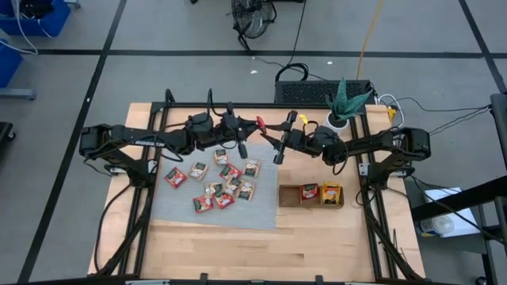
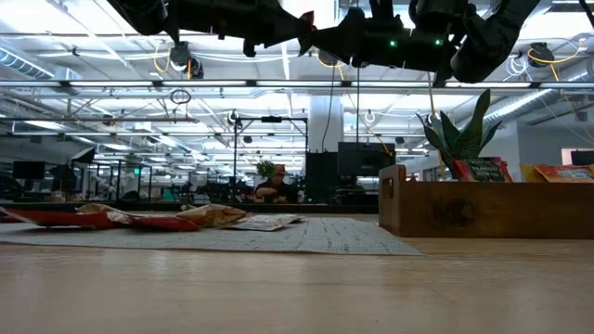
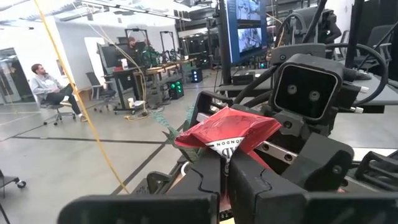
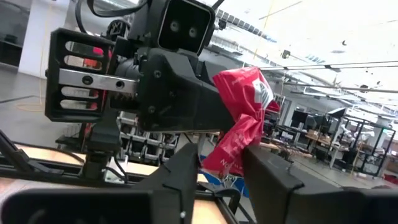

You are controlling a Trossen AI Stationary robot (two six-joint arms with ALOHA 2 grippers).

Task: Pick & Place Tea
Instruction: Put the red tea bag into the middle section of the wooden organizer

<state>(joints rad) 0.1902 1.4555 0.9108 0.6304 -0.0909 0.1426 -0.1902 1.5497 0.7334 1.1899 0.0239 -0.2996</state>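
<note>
A red tea sachet point(image 3: 230, 130), crumpled, hangs in the air between my two grippers, above the table's far middle. My left gripper point(image 3: 227, 174) reaches level from the table's left and is shut on it. My right gripper point(image 4: 224, 165) comes from the right, tipped slightly upward, its fingers closing on the sachet's other end. Several more tea sachets point(image 1: 226, 182) lie flat on the grey mat point(image 1: 170, 207). The brown wooden tray point(image 1: 289, 195) at the right has a red sachet point(image 1: 309, 191) and a yellow one point(image 1: 330, 192) in two of its compartments. My left gripper pinches one end of the red sachet point(image 3: 225, 152) between its two fingertips, coming level from the table's left. The sachet sticks out past the fingers, lifted clear of the table. My right gripper has the sachet's opposite, bunched end point(image 4: 227, 155) between its two fingers point(image 4: 261, 168), coming from the table's right and slanting slightly upward. The rest of the sachet point(image 4: 245, 93) stands up beyond the fingertips toward the left gripper.
A potted plant point(image 1: 344, 101) stands at the table's far right corner. Black frame rails point(image 1: 150, 198) run along both table sides. In the low view the tray point(image 2: 436, 209) stands at the right and the mat's sachets point(image 2: 158, 218) at the left. People sit in the room beyond.
</note>
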